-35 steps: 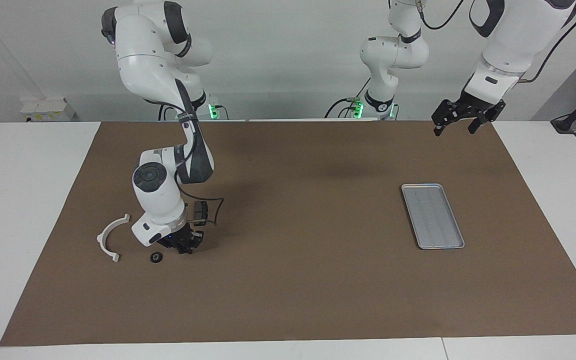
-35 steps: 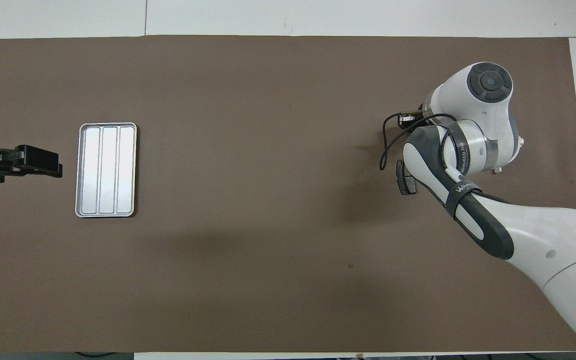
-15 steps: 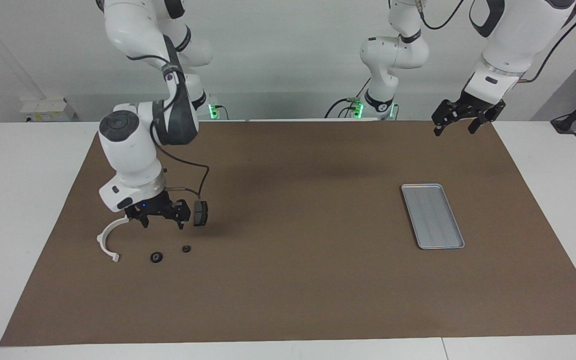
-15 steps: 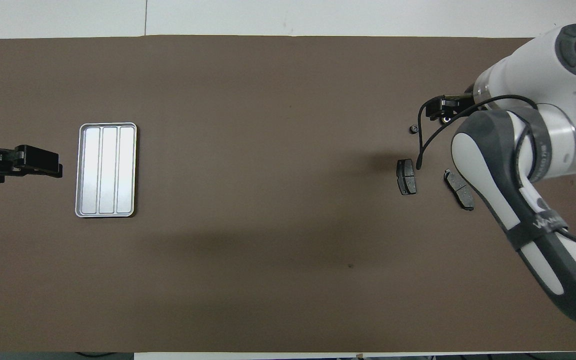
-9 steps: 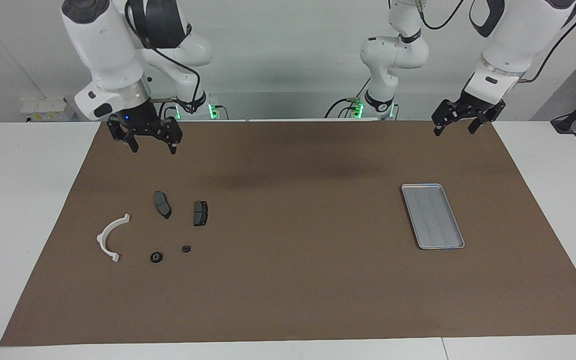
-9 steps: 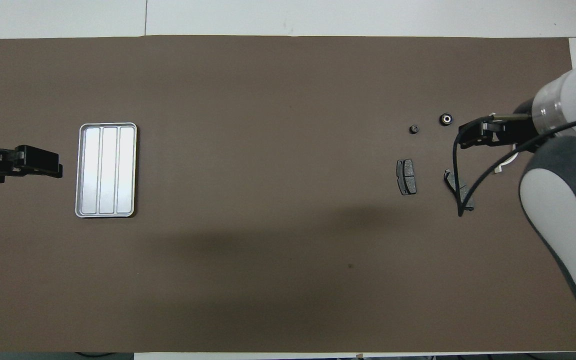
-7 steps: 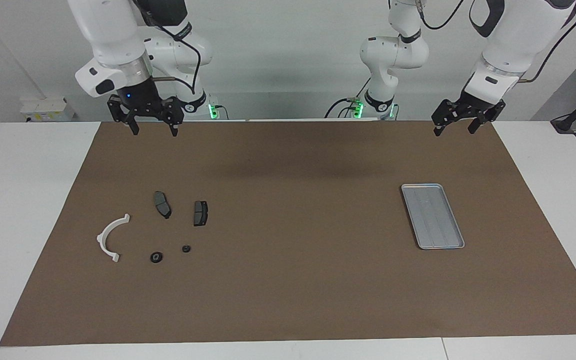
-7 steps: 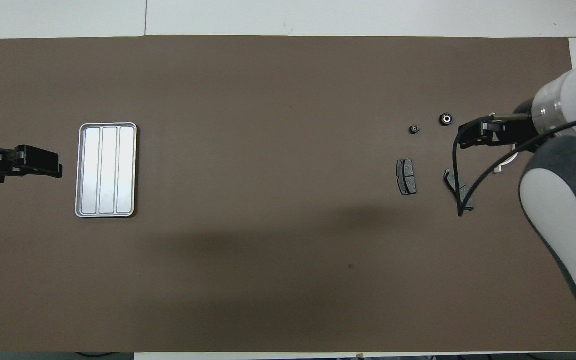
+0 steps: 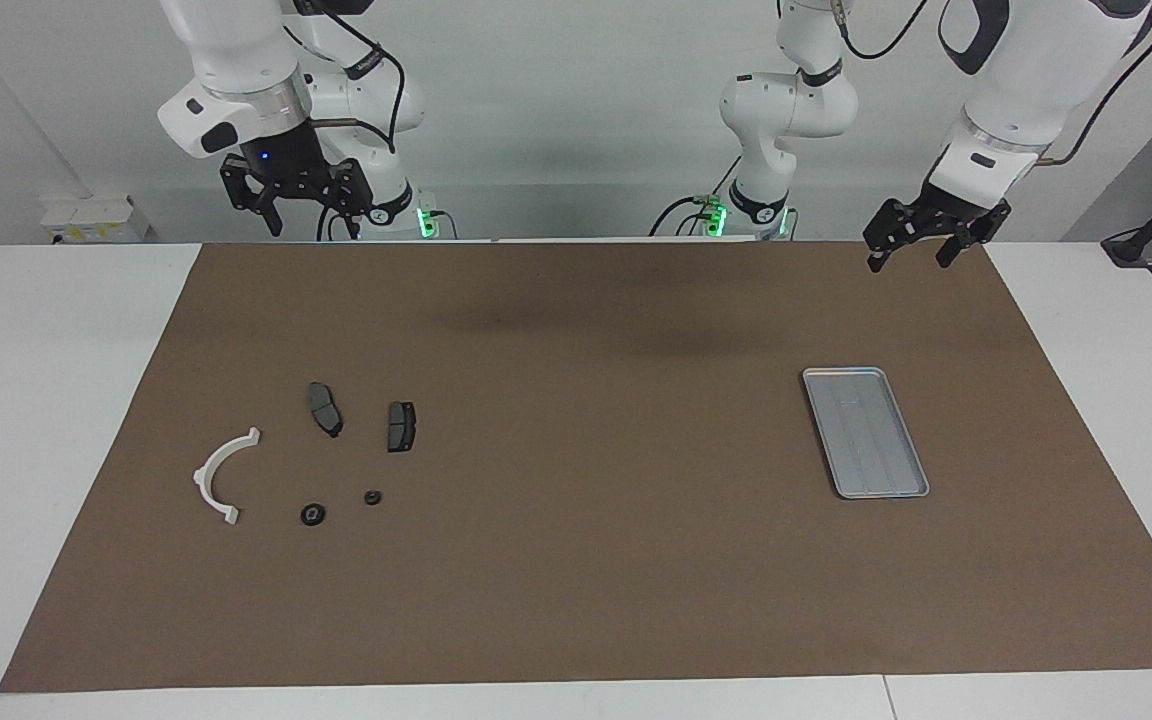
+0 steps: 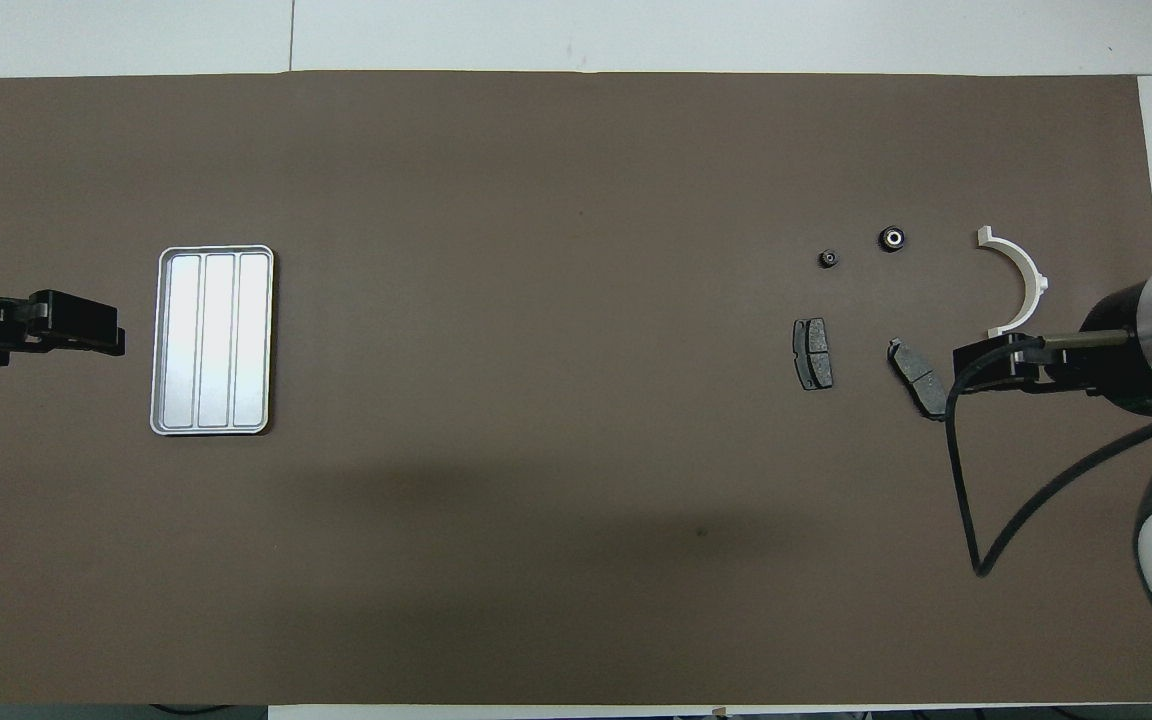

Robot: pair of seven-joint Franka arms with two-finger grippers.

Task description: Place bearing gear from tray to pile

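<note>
- The tray (image 9: 866,432) lies bare on the counter toward the left arm's end, its long axis running roughly from the robots outward. I see no gear on it.
- Two small round dark parts sit on the counter at the right arm's end: a larger one (image 9: 313,515) just beside the white bracket (image 9: 200,478), and a smaller one (image 9: 372,497) near it. I cannot tell which of them is the bearing gear.
- Both round parts lie farther from the robots than the two dark pads (image 9: 324,408) (image 9: 400,426), and together with the bracket they make one loose pile.
- The right gripper (image 9: 311,228) hangs high over the middle depth of the counter with its jaws wide and nothing in them. The pile lies well apart from it, down and outward from the jaws.
- The left gripper (image 9: 908,260) waits raised over the counter's middle depth at the tray's end, jaws wide and bare too.
- The left arm is the nearer one to the tray and the right arm to the pile. With the tray bare, I judge the placing done, and no further reach seems called for.
</note>
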